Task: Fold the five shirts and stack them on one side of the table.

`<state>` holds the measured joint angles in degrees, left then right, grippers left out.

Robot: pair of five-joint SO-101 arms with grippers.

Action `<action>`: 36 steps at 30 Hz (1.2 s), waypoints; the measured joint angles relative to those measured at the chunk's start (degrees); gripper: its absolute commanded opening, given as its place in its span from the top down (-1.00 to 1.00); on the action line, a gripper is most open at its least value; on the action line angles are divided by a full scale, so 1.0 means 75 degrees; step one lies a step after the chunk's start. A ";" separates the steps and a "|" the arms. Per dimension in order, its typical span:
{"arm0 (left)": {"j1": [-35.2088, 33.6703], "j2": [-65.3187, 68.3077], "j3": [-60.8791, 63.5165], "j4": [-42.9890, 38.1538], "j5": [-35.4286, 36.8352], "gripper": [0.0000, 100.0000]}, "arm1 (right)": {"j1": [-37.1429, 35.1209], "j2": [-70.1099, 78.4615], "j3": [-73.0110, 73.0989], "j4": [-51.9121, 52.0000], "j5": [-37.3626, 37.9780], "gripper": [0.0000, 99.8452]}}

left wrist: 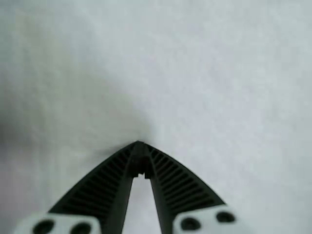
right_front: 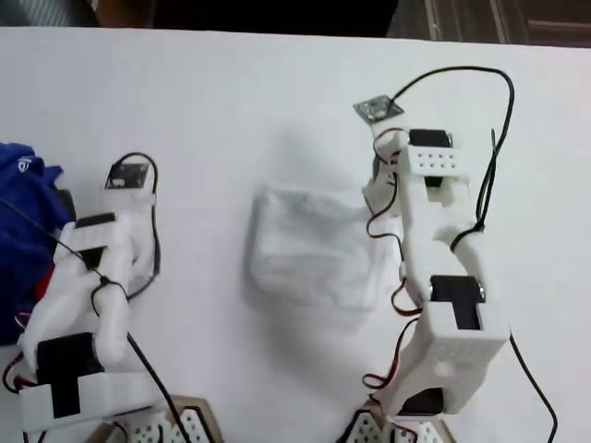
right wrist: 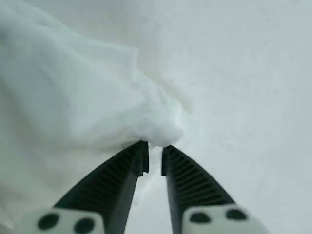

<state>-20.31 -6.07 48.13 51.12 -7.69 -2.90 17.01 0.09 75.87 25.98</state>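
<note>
My right claw [right wrist: 153, 157] sits at the right edge of the folded white shirt [right_front: 309, 249], narrowed to a slit on a puckered bit of cloth there. The shirt lies mid-counter, its long axis roughly left to right, stretching leftward away from that claw. My left claw [left wrist: 140, 148] is pressed together on nothing over bare counter [right_front: 231, 92], well left of the shirt and just beside the blue heap [right_front: 23, 221]. I judge the right arm is the nearer one for sliding the shirt.

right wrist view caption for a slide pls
Right gripper at the bunched edge of a white shirt lying on the table
</note>
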 measured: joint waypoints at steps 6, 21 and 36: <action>0.0000 0.0000 0.0000 0.0000 0.0000 0.95 | 0.0000 0.0000 -0.0399 0.0000 0.0000 0.96; 0.0000 0.0000 0.0000 0.0000 0.0000 0.95 | 0.0000 0.0070 -0.1805 0.1125 0.0152 0.74; 0.0000 0.0000 0.0000 0.0000 0.0000 0.95 | -0.0738 0.0070 -0.0821 0.0399 0.0176 0.65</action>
<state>-20.31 -6.07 48.13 51.12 -7.69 -8.44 17.54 -6.07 78.86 27.30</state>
